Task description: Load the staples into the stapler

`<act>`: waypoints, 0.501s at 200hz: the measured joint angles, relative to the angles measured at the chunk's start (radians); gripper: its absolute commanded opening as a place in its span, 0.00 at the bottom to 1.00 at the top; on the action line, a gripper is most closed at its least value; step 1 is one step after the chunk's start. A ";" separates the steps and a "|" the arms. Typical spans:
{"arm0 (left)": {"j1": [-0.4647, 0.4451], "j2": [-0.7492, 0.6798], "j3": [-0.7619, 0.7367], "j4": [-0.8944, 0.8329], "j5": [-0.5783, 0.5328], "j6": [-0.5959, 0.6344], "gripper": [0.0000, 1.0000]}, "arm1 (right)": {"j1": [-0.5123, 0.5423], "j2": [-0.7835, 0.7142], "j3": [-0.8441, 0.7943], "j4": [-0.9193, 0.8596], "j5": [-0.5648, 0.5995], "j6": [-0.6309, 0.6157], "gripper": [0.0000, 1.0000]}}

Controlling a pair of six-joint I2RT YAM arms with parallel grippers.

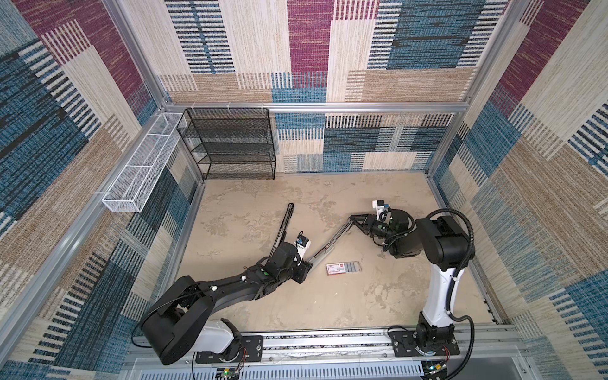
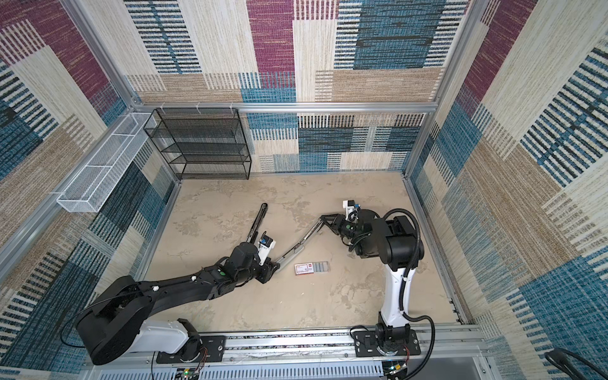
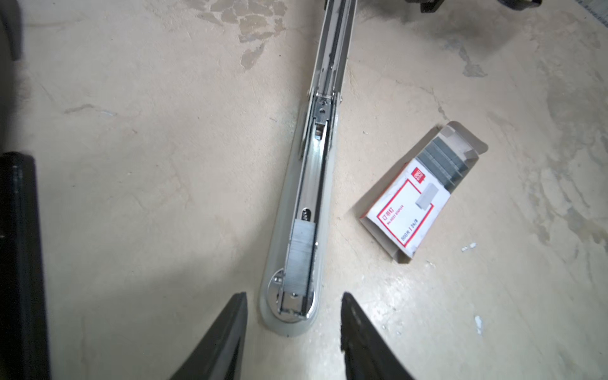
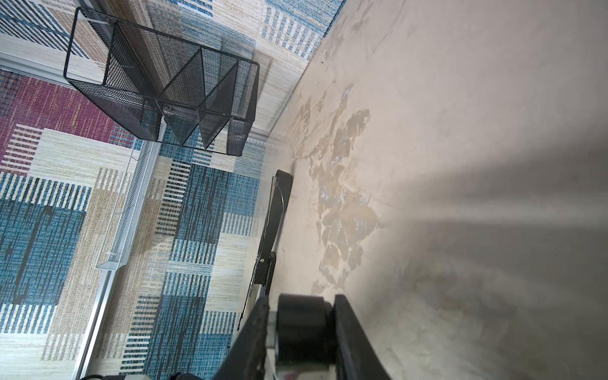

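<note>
Left gripper [image 3: 293, 296]: it stood about half open and held nothing; its fingers [image 3: 230, 329] flanked the front end of the stapler [image 3: 316, 184], with no contact that I could see.
Right gripper [image 4: 301, 297]: it was closed on a black round part, which by both top views was the far end of the stapler.
Staples: one strip [image 3: 301, 256] lay in the open channel near the front. The others lay in the grey tray [image 3: 444, 161] of the box [image 3: 408, 210], just beside the stapler on the table [image 1: 362, 296].
Risk, strip: it seemed not fully at the front; a cover closed on a tilted strip could jam.
Risk, fingers: a small sideways move could knock the stapler's front end and shake the strip out.
Risk, hold: only one end was gripped, so the stapler could pivot.
Count: one stapler, one box, one loaded strip, several strips in the tray (number unclear), two grippers, and one black bar [image 1: 283, 227] whose link to the stapler I could not tell.
</note>
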 measured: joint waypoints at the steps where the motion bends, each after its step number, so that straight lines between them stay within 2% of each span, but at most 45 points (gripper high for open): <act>1: 0.000 0.002 -0.001 0.002 0.000 0.000 0.48 | 0.000 0.000 0.000 0.000 0.000 0.000 0.18; 40: 0.002 0.060 -0.037 0.122 0.046 0.000 0.42 | -0.001 0.004 0.005 -0.004 -0.001 0.000 0.18; 100: 0.002 0.095 -0.100 0.282 0.048 0.000 0.35 | -0.001 0.013 0.018 -0.006 -0.001 0.000 0.18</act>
